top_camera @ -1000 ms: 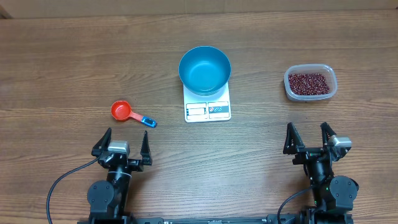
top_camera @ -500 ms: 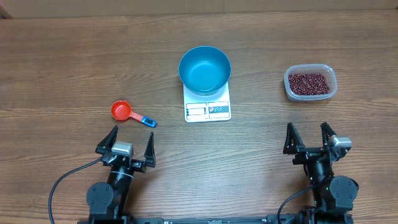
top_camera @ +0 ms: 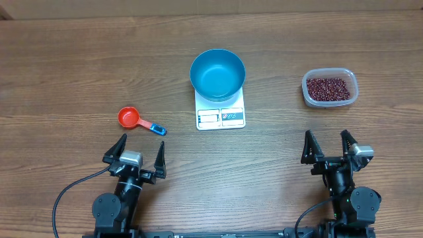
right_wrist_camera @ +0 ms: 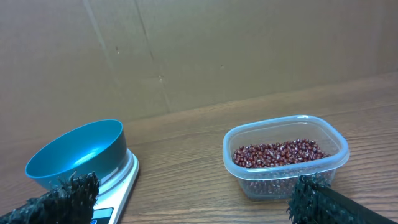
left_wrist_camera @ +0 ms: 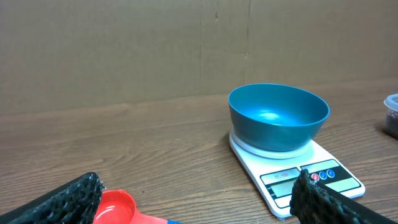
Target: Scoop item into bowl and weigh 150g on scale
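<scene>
Left fingers [top_camera: 116, 147], spread wide and empty like the right fingers [top_camera: 308, 147], are edging toward the red scoop [top_camera: 129, 118], suggesting scooping is only starting.

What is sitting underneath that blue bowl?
The blue bowl stands on a white scale. Only the scale's front panel, with display and buttons, sticks out. The bowl covers the rest of its top.
</scene>
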